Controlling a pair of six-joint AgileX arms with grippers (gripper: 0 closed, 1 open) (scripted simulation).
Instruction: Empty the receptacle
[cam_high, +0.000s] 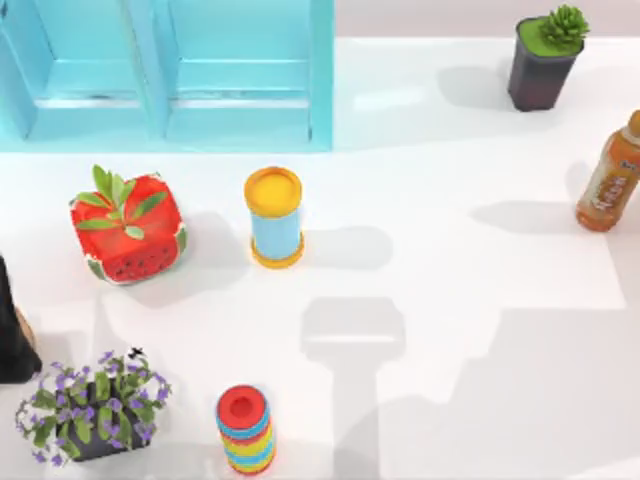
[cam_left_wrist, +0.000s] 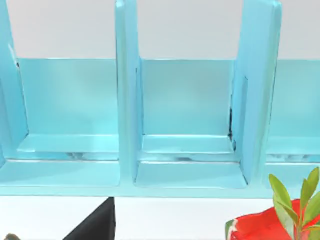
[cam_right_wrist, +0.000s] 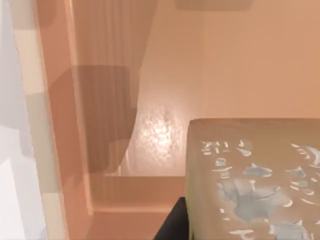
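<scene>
— Table, from above?
— Blue shelf (cam_high: 165, 75) at far left. Just near of it, a watermelon-patterned pot (cam_high: 128, 232) with green leaves. To its right a blue can (cam_high: 275, 218) with a yellow lid, upright. Near edge: a pot of purple flowers (cam_high: 92, 408) at left, and a stack of coloured rings (cam_high: 245, 428) beside it on the right, apart. Far right corner: a dark pot (cam_high: 541, 62) with a green succulent. Right edge: an orange bottle (cam_high: 610, 178). Left edge: a black object (cam_high: 12, 335).
— The receptacle?
— Right wrist camera looks into a peach-walled bin (cam_right_wrist: 100, 150). A tan block (cam_right_wrist: 250, 175) with pale flecks is held in the right gripper. The bin's place on the table cannot be told.
— Left arm?
— Its wrist camera faces the shelf's open compartments, with the watermelon pot's edge in front.
— Jaws, spread or pressed together?
— Right, closed on the block; cannot tell for the left arm.
</scene>
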